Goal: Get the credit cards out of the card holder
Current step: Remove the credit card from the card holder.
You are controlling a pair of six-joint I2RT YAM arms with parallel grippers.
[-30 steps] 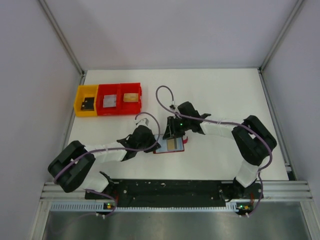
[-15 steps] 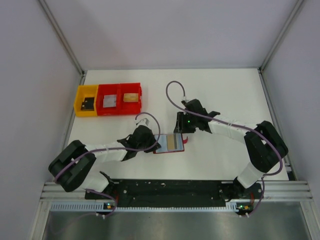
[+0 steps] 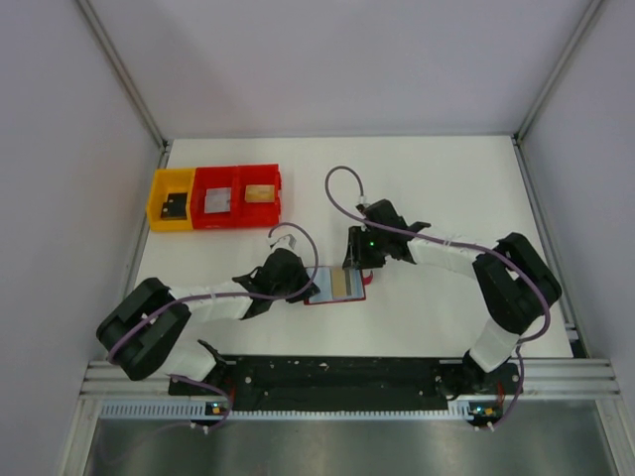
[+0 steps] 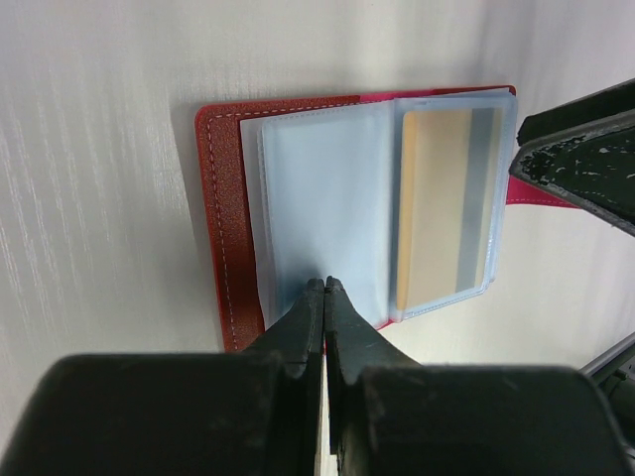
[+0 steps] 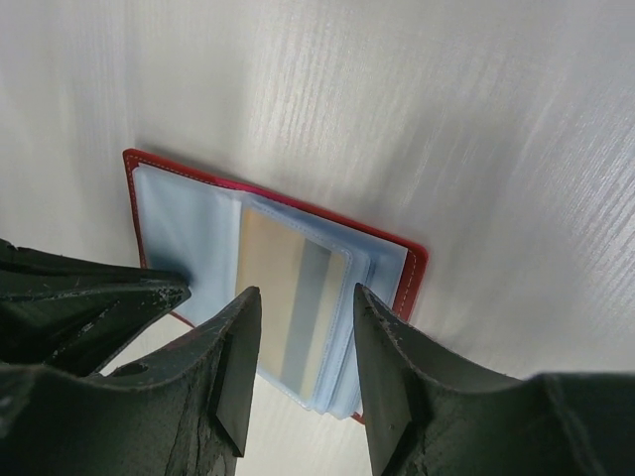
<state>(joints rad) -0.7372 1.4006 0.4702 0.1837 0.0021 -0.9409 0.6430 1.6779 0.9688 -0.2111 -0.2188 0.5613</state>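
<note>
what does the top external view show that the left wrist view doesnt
Only top external: the yellow bin and two red bins at the far left of the table.
Only left wrist: the left tool with its fingers closed together over an empty clear sleeve, and the stitching on the card holder.
Both: the open red card holder with one card in a sleeve, and the right tool beside it.

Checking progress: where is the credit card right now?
Top view, centre: the credit card lies sleeved in the open card holder, right gripper open beside it.
</note>
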